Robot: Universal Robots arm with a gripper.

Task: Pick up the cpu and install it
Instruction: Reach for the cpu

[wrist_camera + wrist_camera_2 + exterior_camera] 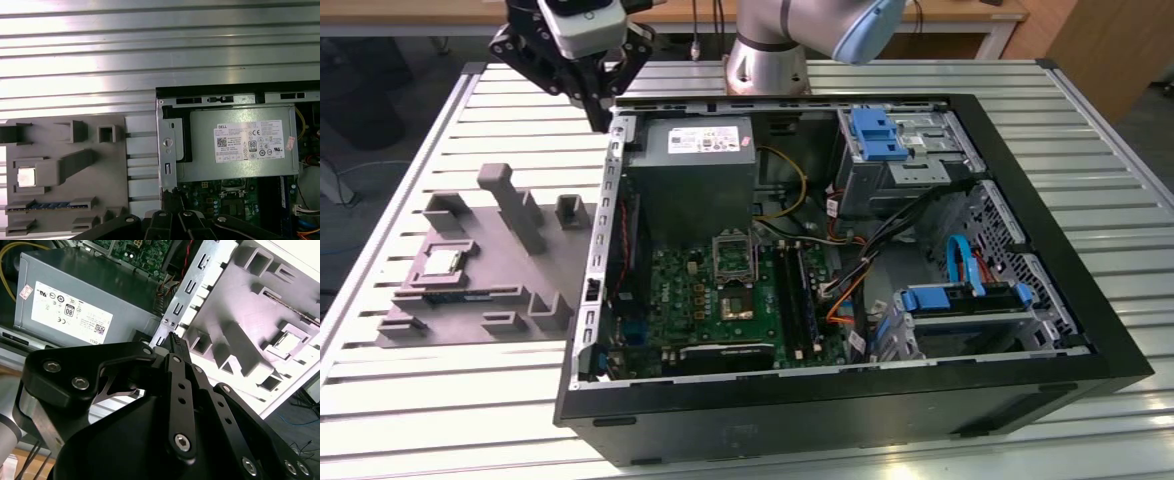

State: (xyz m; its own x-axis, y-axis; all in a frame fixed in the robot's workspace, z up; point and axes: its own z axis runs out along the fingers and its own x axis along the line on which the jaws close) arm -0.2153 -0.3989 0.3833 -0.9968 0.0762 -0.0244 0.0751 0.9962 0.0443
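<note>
1. The pincer (599,118) hangs above the far corner of the open computer case (827,420) on the exterior view's left. Its black fingers are drawn together to a point with nothing between them.
2. The cpu (443,262) lies flat in a square pocket of the grey tray (494,270). The tray rests on the worktop (454,420) beside the case, toward the worktop edge at the exterior view's left.
3. From the pincer the cpu is well apart. It lies sideways across the tray and toward the worktop edge at the exterior view's left. In the first wrist view the pincer (172,196) is over the case's steel side wall, while the cpu (26,177) sits at the tray's outer side.
4. The cpu is square, so it has no long axis. Its sides run parallel to the tray's edges and the worktop's slats.
5. The cpu's top is pale, silvery metal, smooth and thin. The tray is matte grey plastic, moulded with raised blocks and open pockets. The worktop is ribbed, bright aluminium. Inside the case are a green motherboard (707,300) and a grey, boxy power supply (700,180) with a white label.
</note>
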